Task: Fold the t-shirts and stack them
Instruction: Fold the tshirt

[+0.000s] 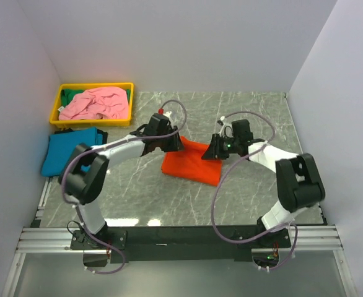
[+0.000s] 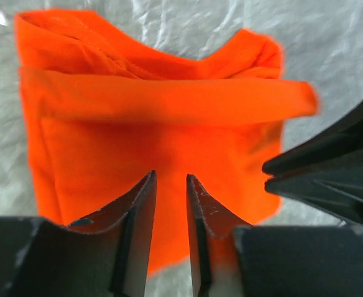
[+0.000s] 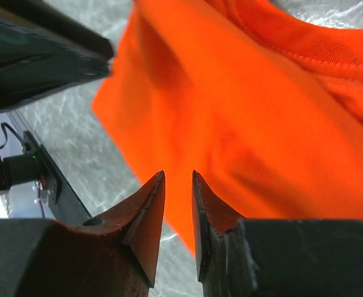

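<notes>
We see the left tool (image 2: 170,176) and right tool (image 3: 178,174) slightly parted, gripping nothing, over the orange shirt (image 1: 191,166) in the middle of the counter (image 1: 256,111).

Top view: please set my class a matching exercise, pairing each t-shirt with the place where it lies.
Things:
1. orange t-shirt
2. teal t-shirt
3. pink t-shirt

Places:
A. inside the yellow tray
B. middle of the table
C. far left, beside the tray's near edge

Pairs: 1-B, 2-C, 3-A
</notes>
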{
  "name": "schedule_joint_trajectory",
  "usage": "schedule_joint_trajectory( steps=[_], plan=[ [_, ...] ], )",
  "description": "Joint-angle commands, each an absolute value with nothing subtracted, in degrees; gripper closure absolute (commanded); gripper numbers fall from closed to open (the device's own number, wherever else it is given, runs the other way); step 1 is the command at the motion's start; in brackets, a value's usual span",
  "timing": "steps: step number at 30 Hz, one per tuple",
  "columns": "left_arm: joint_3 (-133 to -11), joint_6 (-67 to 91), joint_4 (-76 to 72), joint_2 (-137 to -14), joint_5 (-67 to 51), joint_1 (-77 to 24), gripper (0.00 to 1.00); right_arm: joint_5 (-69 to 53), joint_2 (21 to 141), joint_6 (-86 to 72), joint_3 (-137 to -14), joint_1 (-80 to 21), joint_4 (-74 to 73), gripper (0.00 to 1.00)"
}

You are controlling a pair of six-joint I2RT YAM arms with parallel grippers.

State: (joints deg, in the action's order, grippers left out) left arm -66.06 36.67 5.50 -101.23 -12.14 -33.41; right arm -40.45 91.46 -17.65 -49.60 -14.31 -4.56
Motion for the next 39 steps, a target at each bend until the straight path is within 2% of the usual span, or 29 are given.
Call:
schedule_joint_trajectory(
  steps=[1, 8, 15, 20, 27, 39],
  plan=[
    [-71.08, 36.48, -1.84, -106.68, -16.44, -32.96, 0.69, -43.69, 96.14, -15.21, -54.31, -13.71, -0.53, 0.69],
    [-81.64, 36.65, -1.85, -118.82, -17.66, -29.54, 0.69, -48.76, 108.18, -20.99, -60.81, -8.62, 4.65, 0.69],
    [-83.23, 37.97, -2.55, -123.48, -20.30, -26.28, 0.66, -50.44, 115.22, -27.85, -64.34, -3.34, 8.77, 0.69],
    [-82.09, 37.97, -3.34, -121.12, -20.57, -26.10, 0.59, -53.26, 113.65, -33.38, -62.94, -2.02, 13.61, 0.69],
    [-75.33, 40.43, -10.36, -111.19, -17.75, -25.84, 0.46, -55.72, 107.75, -44.55, -55.64, -1.93, 29.16, 0.69],
    [-76.38, 44.47, -14.33, -124.00, -20.56, -20.40, 0.56, -52.91, 121.72, -51.85, -56.51, -0.27, 38.40, 0.69]
  ],
)
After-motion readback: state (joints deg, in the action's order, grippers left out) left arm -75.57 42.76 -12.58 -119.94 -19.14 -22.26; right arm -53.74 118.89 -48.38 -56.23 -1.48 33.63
